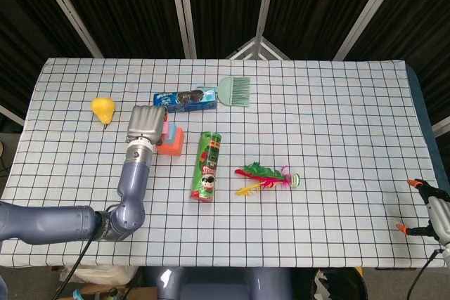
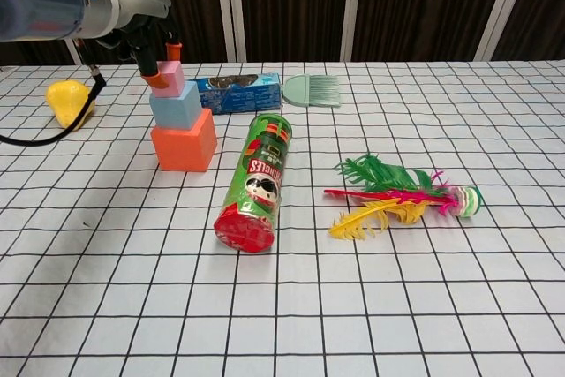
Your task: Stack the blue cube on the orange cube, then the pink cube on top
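Pink cube [image 2: 170, 79] is seen on top of the blue cube [image 2: 176, 107], which sits on the orange cube [image 2: 184, 145], so the stack of three stands complete near the table's [image 2: 371, 306] left side. The left hand [image 2: 157, 52] is just left of the pink cube, its orange-tipped fingers [image 2: 175, 49] lying down against the cube's sides, so the cube is taken to be pinched between them. In the head view the same hand [image 1: 147, 125] is left of the stack, with parts of all three cubes [image 1: 174, 142] showing beside it. The coming move is judged to be a release and a straight lift, since the cube lies between the hand's fingers and any sideways pull could tip the stack. The right hand [image 1: 432, 210] is at the far right table edge, well apart from the stack; its fingers are spread.

Counted: one pink cube, one blue cube, one orange cube. Also one chips can [image 2: 257, 184] lying on its side just right of the stack, long axis running toward the camera; one feathered shuttlecock [image 2: 397, 197]; one green brush [image 2: 313, 90]; one blue packet [image 2: 237, 92]; one yellow pear [image 2: 68, 100].
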